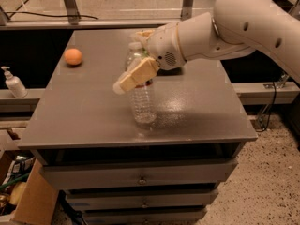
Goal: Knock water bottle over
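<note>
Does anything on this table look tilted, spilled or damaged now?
One thing stands out. The water bottle is tipping, its top leaning left and back, nothing spilled; the gripper lies across its upper part. The orange looks whole.

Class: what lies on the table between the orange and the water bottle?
In the camera view, only bare tabletop; the gripper hangs above it, at the water bottle's upper part.

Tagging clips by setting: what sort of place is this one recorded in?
Probably a lab or workshop, not a home: a grey drawer cabinet serves as the table, the floor is speckled, and a cardboard box sits alongside. The gripper is at the upper part of the water bottle.
</note>
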### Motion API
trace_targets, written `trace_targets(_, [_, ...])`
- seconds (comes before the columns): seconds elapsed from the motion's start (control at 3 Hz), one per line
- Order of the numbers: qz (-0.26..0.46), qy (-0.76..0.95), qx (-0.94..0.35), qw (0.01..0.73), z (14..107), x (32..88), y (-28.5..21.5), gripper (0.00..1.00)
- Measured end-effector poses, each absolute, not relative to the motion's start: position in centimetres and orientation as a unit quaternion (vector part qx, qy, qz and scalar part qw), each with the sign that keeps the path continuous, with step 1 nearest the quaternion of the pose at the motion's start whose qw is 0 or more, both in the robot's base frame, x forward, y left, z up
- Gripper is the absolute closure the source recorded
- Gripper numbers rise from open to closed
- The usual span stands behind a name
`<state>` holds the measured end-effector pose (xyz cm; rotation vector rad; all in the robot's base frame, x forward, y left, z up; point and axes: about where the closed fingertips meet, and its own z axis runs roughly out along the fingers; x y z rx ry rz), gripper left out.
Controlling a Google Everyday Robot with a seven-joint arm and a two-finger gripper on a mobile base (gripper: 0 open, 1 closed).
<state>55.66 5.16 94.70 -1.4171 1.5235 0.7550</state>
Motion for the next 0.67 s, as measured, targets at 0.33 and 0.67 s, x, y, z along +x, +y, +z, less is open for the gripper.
trace_targets(0.33, [0.301, 0.615, -0.578, 0.445, 94.2, 56.8, 6.7, 0.0])
trace_targets(0.67, [0.289, 0.624, -0.578, 0.44, 93.2, 57.9, 5.9, 0.0])
